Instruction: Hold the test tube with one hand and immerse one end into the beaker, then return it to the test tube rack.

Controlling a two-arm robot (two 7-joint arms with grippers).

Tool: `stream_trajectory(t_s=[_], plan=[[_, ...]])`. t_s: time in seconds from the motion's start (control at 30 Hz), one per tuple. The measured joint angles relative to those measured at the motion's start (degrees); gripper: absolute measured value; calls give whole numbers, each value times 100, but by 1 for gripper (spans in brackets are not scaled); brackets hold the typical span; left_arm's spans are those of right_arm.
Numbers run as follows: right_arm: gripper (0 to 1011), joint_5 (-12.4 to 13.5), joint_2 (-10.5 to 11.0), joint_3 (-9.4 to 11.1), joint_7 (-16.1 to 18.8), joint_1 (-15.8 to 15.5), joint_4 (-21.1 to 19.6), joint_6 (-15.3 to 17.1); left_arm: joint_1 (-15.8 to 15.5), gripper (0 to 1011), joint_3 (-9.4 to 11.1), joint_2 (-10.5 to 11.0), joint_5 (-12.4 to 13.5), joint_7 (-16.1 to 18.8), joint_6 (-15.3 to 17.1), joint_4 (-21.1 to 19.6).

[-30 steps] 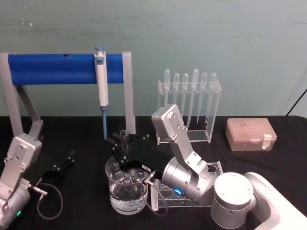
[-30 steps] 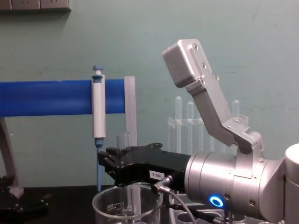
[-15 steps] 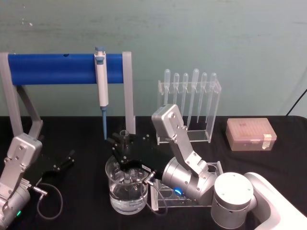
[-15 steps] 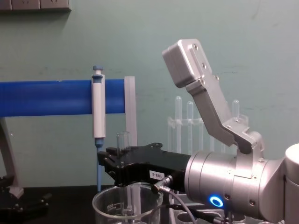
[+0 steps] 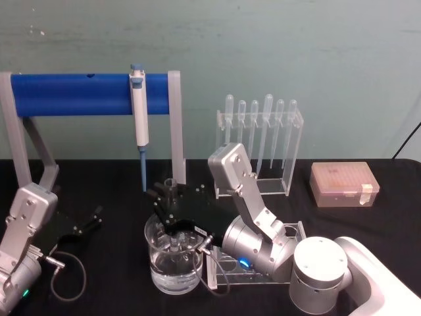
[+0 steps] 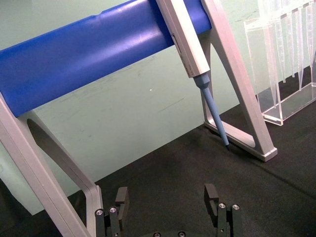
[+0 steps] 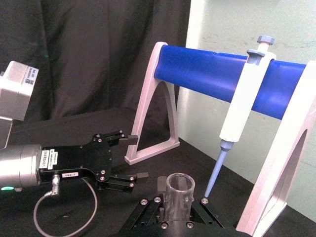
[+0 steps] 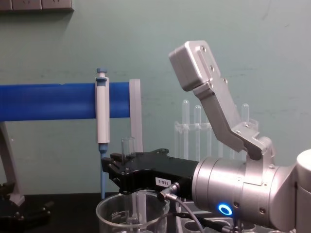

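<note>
The tube point(image 5: 170, 184) stands upright with its lower end down inside the beaker point(image 5: 172, 266) and its open rim well above the beaker's lip. The right gripper point(image 5: 168, 199) is clenched on the tube's upper part, just below the rim, reaching in level from the right. The beaker sits near the table's point(image 5: 375, 237) front edge, about midway along it. The rack point(image 5: 220, 276) lies just beside it on the right, under the right arm.

The tube looks like thin glass: light and stiff, but brittle and smooth, and likely more slippery where it comes out wet. A hold high on the dry part suits it, firm enough to stop sliding without crushing. It should stay vertical, so the bottom does not knock the beaker's wall or the rim of a rack hole.

The left gripper point(image 5: 89, 220) rests near the table's left edge, jaws apart and holding nothing.
</note>
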Motion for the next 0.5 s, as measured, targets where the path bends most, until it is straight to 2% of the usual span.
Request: stream_trajectory(t_s=[0.5], plan=[[127,0,0,0,0,0,0,0,0,1000,0,0,0,0,0,0]])
